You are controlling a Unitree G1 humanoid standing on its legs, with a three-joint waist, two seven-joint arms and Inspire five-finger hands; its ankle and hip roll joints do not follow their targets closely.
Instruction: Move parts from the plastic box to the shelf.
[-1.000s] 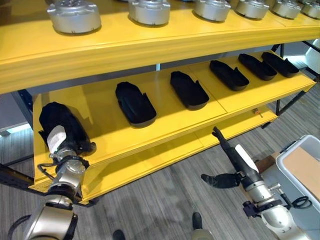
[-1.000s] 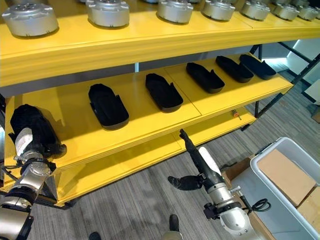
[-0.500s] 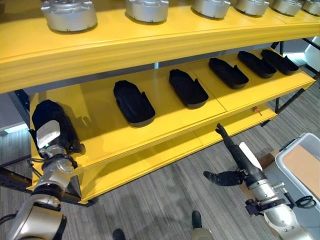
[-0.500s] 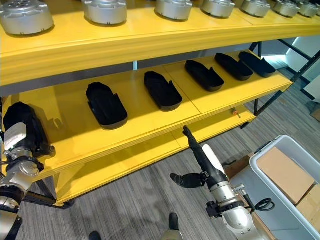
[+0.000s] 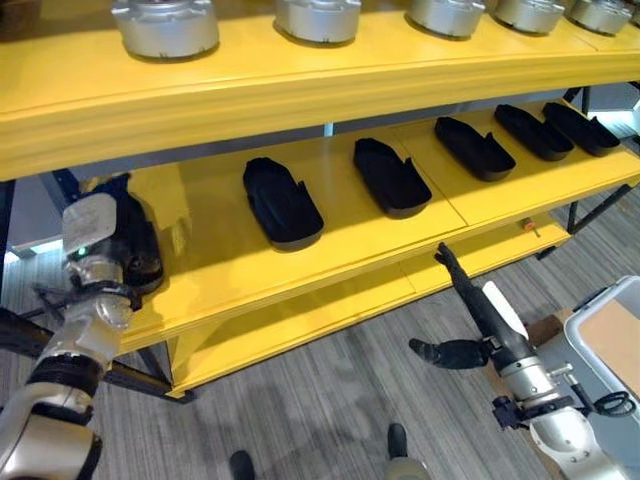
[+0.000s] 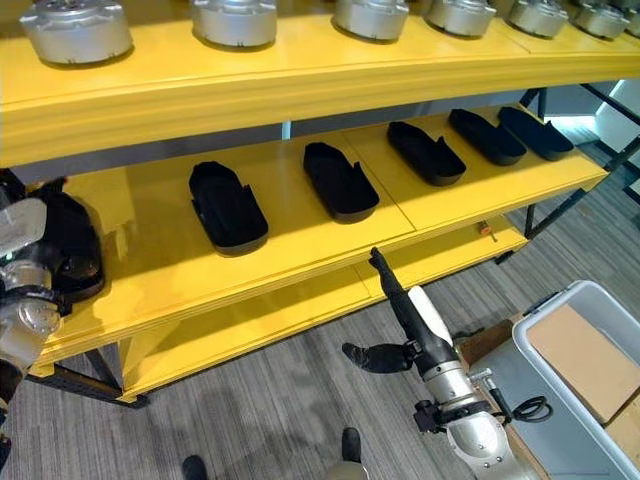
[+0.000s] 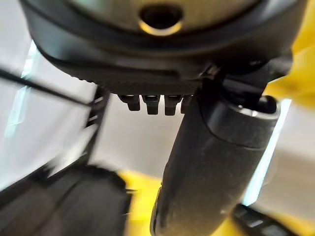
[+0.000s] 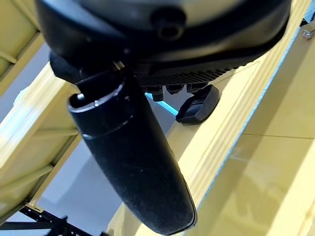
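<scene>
At the left end of the yellow middle shelf [image 5: 210,285] lies a black part [image 5: 137,250]. My left hand [image 5: 92,240] is moving above that part, clear of it, with its white-covered back showing. In the left wrist view the thumb [image 7: 216,162] juts out free and the dark part [image 7: 74,201] lies apart from it. My right hand [image 5: 478,308] hangs open in front of the lower shelf, fingers straight and thumb spread, holding nothing. The grey plastic box [image 6: 535,330] stands at the lower right with cardboard in it.
Several more black parts [image 5: 282,200] lie in a row along the middle shelf. Silver round parts [image 5: 165,25] line the top shelf. A person's shoe [image 5: 396,438] shows on the grey floor below.
The view has shifted. My left hand has risen above the black part. The right hand has kept its pose.
</scene>
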